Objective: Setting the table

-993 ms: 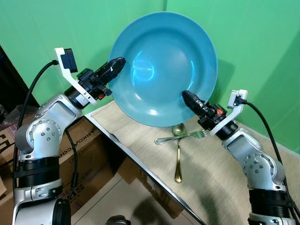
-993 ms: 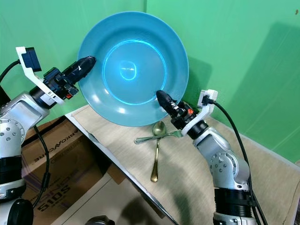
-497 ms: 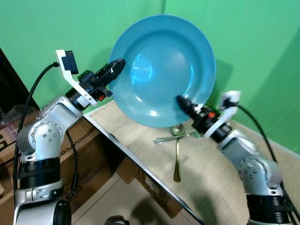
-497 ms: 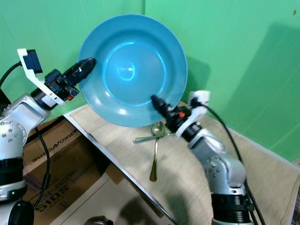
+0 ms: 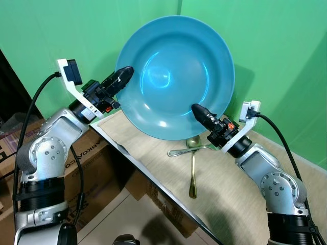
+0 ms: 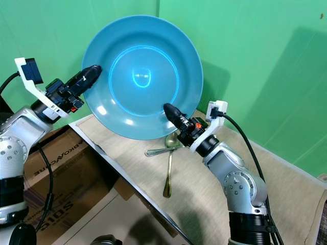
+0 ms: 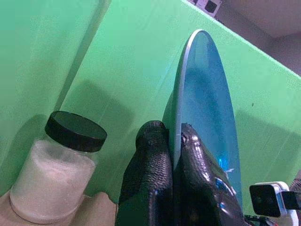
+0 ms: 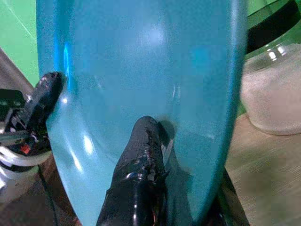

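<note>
A green backdrop (image 5: 46, 30) closes off the scene behind a table (image 5: 240, 204) covered with a beige woven mat, and cardboard boxes (image 5: 102, 168) sit on the floor below the table's near edge.

Nearest on the mat lies a gold spoon (image 5: 193, 168), its handle pointing toward the robot and its bowl toward the wall. A fork (image 5: 191, 150) lies across it just behind the spoon's neck, so the two touch and form a cross.

Above the cutlery, a large blue plate (image 5: 176, 61) is held clear of the table, tilted almost upright with its hollow face turned toward the head camera. The right gripper (image 5: 200, 112) meets the plate at its lower rim, directly over the fork and spoon; in the right wrist view one black finger (image 8: 141, 160) lies flat against the plate's inner face and the rim runs down beside it, so the fingers are closed on the edge. The left gripper (image 5: 122, 76) takes the plate at the rim on the robot's left, and the left wrist view shows its two fingers (image 7: 148, 174) pinched on either side of the thin edge.

Farthest back, on the mat against the backdrop, stands a glass jar (image 7: 56, 181) of white grains with a black lid, upright and behind the plate.
</note>
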Controlling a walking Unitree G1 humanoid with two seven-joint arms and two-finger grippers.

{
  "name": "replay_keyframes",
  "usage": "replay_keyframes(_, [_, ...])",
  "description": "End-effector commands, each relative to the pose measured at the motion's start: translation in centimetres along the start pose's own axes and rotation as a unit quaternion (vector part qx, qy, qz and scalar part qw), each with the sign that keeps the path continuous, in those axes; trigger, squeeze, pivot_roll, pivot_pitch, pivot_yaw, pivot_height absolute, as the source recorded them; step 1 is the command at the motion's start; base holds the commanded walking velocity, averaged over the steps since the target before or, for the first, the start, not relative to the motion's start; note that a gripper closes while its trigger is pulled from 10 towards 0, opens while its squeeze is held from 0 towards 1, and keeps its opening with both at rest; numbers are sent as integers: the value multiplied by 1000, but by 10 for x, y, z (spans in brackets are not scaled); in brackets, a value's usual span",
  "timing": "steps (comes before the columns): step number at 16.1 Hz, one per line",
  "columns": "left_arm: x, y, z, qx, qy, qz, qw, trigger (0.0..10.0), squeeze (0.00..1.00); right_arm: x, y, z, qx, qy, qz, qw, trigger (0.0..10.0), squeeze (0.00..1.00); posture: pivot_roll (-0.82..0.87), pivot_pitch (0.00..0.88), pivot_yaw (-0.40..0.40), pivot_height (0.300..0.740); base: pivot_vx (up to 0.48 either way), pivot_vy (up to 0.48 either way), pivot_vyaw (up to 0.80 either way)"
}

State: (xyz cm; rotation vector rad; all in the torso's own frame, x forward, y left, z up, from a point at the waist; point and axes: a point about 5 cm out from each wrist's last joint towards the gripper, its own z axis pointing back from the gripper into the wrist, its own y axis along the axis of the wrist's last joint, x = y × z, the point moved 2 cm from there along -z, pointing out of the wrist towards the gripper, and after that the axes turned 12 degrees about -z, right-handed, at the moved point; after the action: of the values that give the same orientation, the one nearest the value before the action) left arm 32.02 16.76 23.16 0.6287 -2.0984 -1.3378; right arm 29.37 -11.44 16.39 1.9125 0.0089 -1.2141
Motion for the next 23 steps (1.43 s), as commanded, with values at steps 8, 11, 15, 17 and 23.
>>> replay_keyframes(8, [4, 7, -2, 12, -7, -6, 1000, 10000, 1000, -5, 0, 6, 20, -7, -7, 1000, 0, 0, 118, 0, -25, 740, 0, 0, 0])
replay_keyframes(11, [1, 8, 1, 7, 14, -38, 999, 10000, 478, -2, 11, 11, 63, -22, -20, 998, 0, 0, 119, 0, -23, 740, 0, 0, 0])
replay_keyframes(15, [1, 10, 12, 5, 31, -57, 998, 10000, 0, 9, 27, 23, 107, -54, -21, 993, 0, 0, 120, 0, -25, 740, 0, 0, 0])
replay_keyframes(17, [-3, 11, 19, -1, 49, -74, 996, 10000, 0, 9, 31, 26, 106, -53, -8, 993, 0, 0, 121, 0, -25, 740, 0, 0, 0])
replay_keyframes(23, [6, -3, 26, -139, 158, -274, 938, 10000, 0, -8, 30, 43, 96, -107, 85, 986, 10000, 0, 111, 0, -13, 740, 0, 0, 0])
